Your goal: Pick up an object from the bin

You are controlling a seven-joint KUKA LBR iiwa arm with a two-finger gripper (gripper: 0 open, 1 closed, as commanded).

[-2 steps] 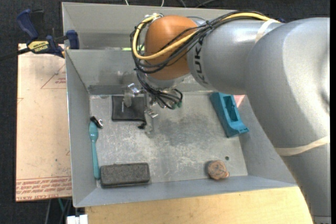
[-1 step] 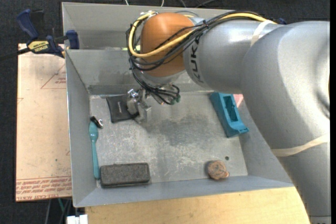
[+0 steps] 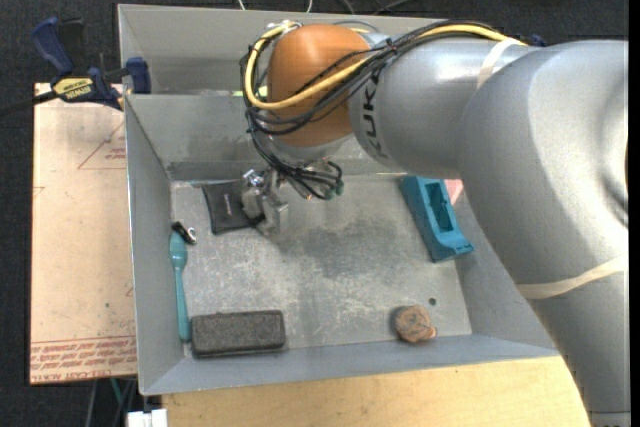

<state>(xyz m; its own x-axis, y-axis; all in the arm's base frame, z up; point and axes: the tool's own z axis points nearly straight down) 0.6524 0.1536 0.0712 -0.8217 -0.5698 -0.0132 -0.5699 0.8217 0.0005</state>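
Observation:
My gripper [image 3: 262, 205] hangs below the orange wrist cover over the bin's back left part, its metal fingers down at the floor. Right beside them, to the left, lies a small dark flat square piece [image 3: 224, 205]; the fingertips sit at its right edge. Whether anything is between the fingers I cannot make out.
A teal brush-like tool [image 3: 180, 280] lies along the left wall with a small black bit [image 3: 190, 234] near its top. A dark grey rectangular block [image 3: 238, 332] rests at the front left, a brownish stone [image 3: 413, 323] at the front right, a blue tray-shaped piece [image 3: 436, 216] along the right wall.

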